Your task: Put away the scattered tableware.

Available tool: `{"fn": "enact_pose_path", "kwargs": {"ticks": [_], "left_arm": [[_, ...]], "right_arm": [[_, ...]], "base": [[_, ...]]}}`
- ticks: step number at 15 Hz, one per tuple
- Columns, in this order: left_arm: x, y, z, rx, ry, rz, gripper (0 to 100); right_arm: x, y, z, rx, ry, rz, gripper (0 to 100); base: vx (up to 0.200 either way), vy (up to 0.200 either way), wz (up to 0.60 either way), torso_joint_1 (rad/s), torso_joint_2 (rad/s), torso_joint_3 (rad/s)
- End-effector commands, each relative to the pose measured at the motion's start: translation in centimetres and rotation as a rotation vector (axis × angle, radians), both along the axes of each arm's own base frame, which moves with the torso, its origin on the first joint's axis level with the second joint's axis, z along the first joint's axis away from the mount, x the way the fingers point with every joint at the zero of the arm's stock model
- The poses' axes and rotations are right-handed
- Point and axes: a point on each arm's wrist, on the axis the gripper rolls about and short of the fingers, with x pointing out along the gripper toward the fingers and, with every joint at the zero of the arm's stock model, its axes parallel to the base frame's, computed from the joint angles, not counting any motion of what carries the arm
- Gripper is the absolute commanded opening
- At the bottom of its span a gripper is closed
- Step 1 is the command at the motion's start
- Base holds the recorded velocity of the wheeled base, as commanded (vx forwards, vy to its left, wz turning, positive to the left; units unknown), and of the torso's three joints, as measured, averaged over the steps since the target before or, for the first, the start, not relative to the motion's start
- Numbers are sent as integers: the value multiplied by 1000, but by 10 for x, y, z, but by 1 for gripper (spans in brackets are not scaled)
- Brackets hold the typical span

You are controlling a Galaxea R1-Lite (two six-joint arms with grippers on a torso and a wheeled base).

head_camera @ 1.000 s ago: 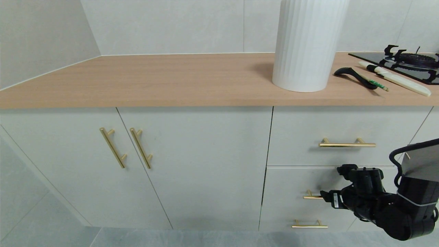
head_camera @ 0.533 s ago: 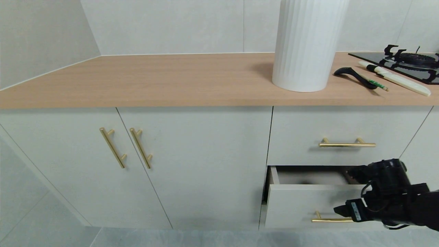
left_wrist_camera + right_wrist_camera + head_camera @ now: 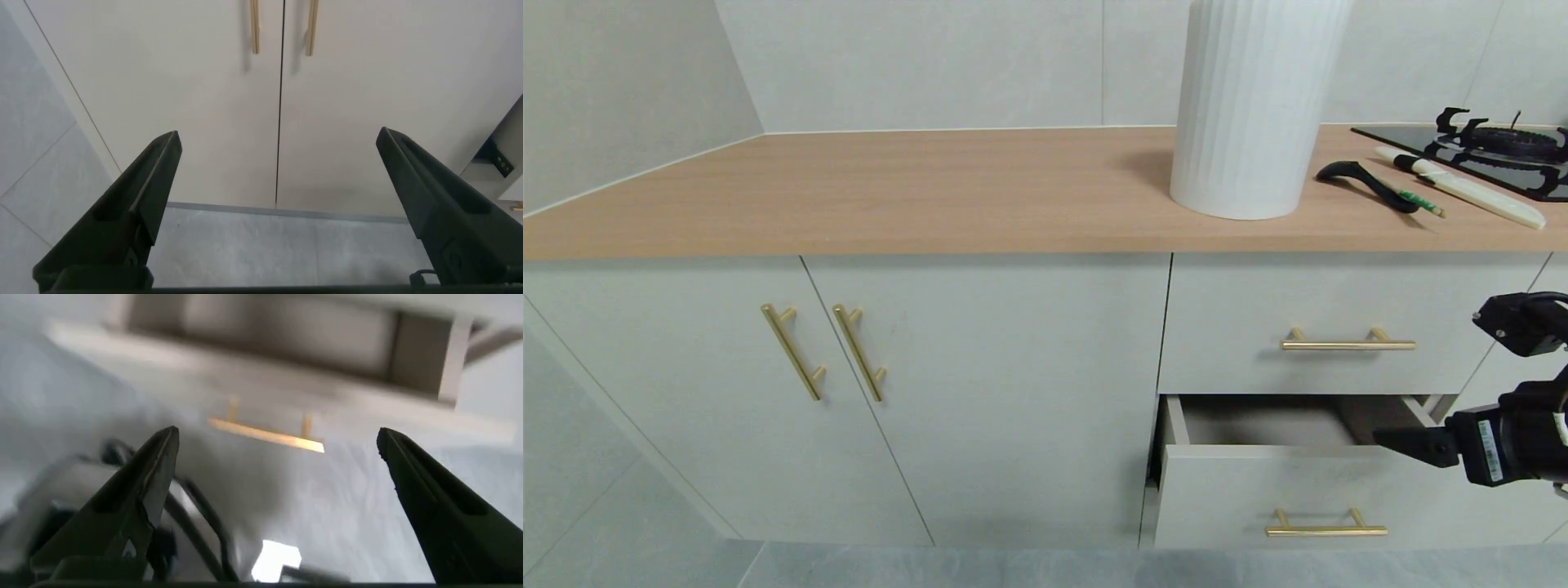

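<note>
- Right fingers [image 3: 139, 498] are spread wide apart and hold nothing. They hang at the far right of the scene, near the right end of the open drawer [image 3: 1307, 490].
- Left fingers [image 3: 151, 192] are also spread wide and hold nothing. They are low down and face the pair of cabinet doors [image 3: 278, 106] on the left, above the grey floor.
- That middle drawer stands partly open below a closed top drawer [image 3: 1339, 310]. Its gold handle [image 3: 1326, 529] runs level across the front panel.
- Scattered tableware lies on the wooden tabletop [image 3: 890, 192] at the far right: a black curved utensil [image 3: 1368, 181], a thin green-patterned stick [image 3: 1421, 202] touching its right end, and a long white utensil with a dark band [image 3: 1462, 188] just beside them.
- A tall white ribbed cylinder [image 3: 1245, 106] stands upright just left of the tableware.
- A black stove burner [image 3: 1503, 151] sits at the tabletop's far right corner, behind the long white utensil.
</note>
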Motion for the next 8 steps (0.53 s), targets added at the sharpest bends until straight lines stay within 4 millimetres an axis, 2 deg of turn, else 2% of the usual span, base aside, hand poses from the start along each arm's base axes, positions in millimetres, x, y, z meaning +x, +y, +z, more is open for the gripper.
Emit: {"fn": "enact_pose_path", "kwargs": {"ticks": [1, 2, 5, 8], "left_arm": [[0, 0, 0, -1, 0, 1, 100], [0, 0, 0, -1, 0, 1, 100], [0, 0, 0, -1, 0, 1, 100], [0, 0, 0, -1, 0, 1, 100]], "right_arm": [[21, 9, -25, 16, 42, 0, 100], [34, 12, -44, 9, 48, -4, 100], [56, 16, -74, -34, 9, -66, 100], [66, 22, -85, 8, -55, -89, 100]], "base": [[0, 0, 0, 0, 0, 0], [0, 0, 0, 0, 0, 0], [0, 0, 0, 0, 0, 0], [0, 0, 0, 0, 0, 0]]}}
